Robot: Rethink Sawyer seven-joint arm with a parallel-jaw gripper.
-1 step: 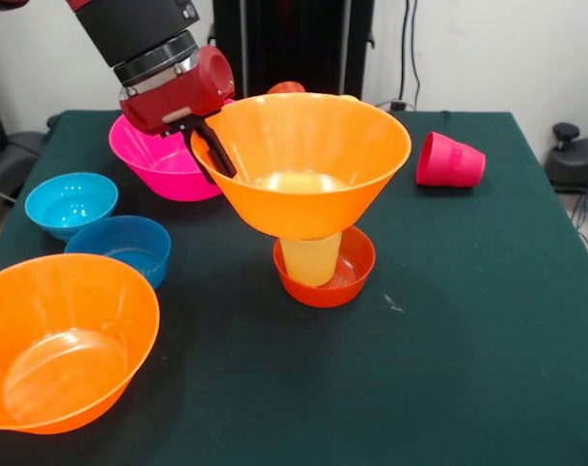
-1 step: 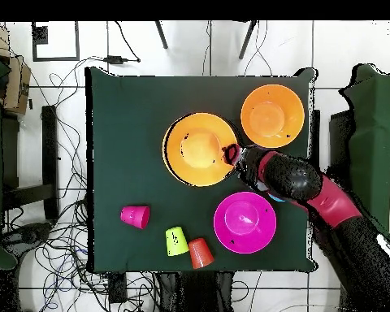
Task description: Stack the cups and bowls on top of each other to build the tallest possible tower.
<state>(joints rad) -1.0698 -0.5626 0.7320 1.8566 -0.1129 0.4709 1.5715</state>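
A large orange bowl [image 1: 304, 160] [image 2: 201, 149] sits upright on top of the ribbed pale yellow cup [image 1: 311, 260]. That cup stands in the small red-orange bowl [image 1: 350, 277] at the table's middle. My gripper [image 1: 221, 167] [image 2: 233, 154] is shut on the big bowl's rim, one dark finger inside and one outside. Whether the bowl's weight rests on the cup I cannot tell. A red-pink cup [image 1: 449, 160] [image 2: 135, 216] lies on its side. The lime green cup [image 2: 176, 240] and orange cup [image 2: 201, 253] lie on their sides together near the table's edge.
A magenta bowl [image 1: 163, 167] [image 2: 244, 222] stands just behind the gripper. A light blue bowl [image 1: 71, 202], a darker blue bowl [image 1: 124, 248] and a second large orange bowl [image 1: 61, 340] [image 2: 272, 115] line the same side of the green table [image 1: 469, 340].
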